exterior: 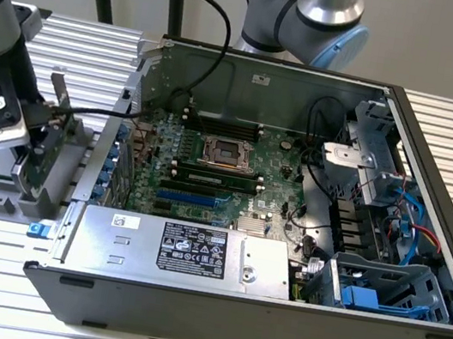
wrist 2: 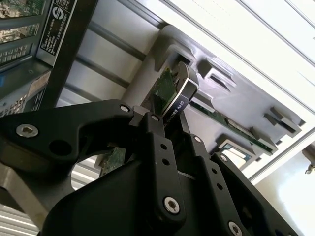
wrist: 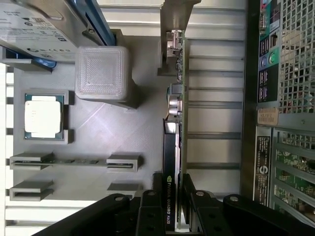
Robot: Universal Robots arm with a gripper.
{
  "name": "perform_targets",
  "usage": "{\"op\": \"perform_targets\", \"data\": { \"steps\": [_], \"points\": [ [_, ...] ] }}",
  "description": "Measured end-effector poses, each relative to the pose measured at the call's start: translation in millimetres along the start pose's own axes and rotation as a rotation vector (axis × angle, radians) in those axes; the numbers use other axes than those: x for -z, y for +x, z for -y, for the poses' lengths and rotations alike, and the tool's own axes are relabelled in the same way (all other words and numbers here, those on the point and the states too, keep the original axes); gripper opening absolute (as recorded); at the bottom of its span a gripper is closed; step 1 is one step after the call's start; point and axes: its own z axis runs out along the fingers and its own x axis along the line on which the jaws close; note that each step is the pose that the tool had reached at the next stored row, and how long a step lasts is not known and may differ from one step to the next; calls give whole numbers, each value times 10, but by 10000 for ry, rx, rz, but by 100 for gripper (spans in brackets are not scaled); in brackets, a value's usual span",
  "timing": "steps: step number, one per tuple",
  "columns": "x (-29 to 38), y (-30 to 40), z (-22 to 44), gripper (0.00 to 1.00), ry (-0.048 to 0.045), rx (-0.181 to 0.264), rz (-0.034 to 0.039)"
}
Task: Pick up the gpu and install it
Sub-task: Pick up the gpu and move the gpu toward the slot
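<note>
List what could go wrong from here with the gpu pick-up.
1. The gpu stands on edge in the gray holder, and the gripper sits towards one end of it. A lift from there may tilt the card and jam it in the holder.
2. The holder's upright post hugs the card's far end, so the card could catch there.
3. The computer case stands close beside the card. A swing on the way up might strike it.
</note>
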Motion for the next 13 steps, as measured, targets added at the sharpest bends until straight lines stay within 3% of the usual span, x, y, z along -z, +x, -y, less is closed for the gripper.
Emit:
{"op": "perform_targets", "data": {
  "steps": [13],
  "points": [
    [65,-1,-3,0,0,0,0]
  ]
}}
